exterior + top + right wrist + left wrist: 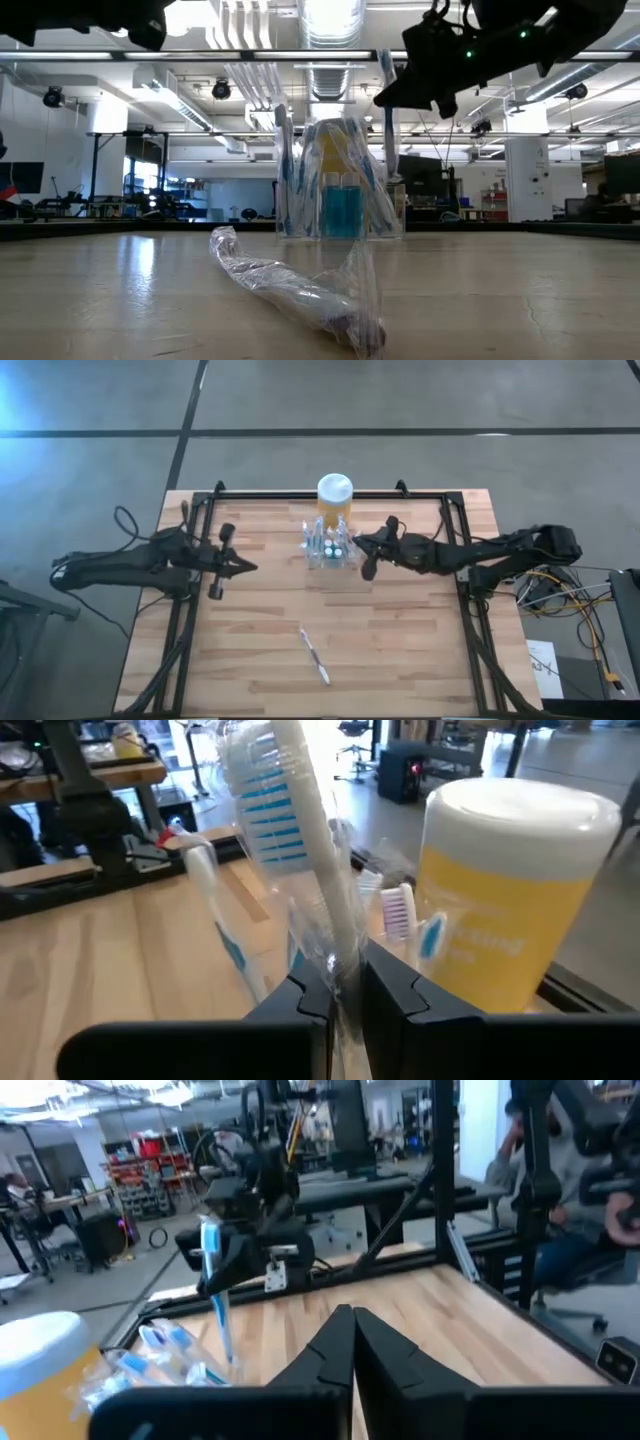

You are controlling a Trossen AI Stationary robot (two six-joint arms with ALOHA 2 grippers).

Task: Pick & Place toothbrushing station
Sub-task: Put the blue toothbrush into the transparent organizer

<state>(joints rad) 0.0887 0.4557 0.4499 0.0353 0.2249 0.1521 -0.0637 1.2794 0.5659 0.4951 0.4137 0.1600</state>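
The clear toothbrushing station (330, 556) stands at the table's far middle with several toothbrushes upright in it, just in front of a yellow jar with a white lid (335, 495). My right gripper (353, 543) is at the station's right side, shut on a wrapped toothbrush with blue bristles (268, 805). My left gripper (250, 567) hangs shut with nothing in it, left of the station and pointing toward it. Another wrapped toothbrush (315, 655) lies flat on the wood near the front. My right gripper pinches the wrapped toothbrush's handle (338, 955) between its two fingers, below the head. The fingers come level from the table's right side and lie across the handle. The brush stands upright, head up. I cannot tell whether its lower end (227, 1352) rests in the station.
A black frame rail (330, 493) runs along the table's far edge and down both sides. Bare wood lies between the station and the loose toothbrush (300, 295). A person (560, 1190) sits beyond the table's edge in the left wrist view.
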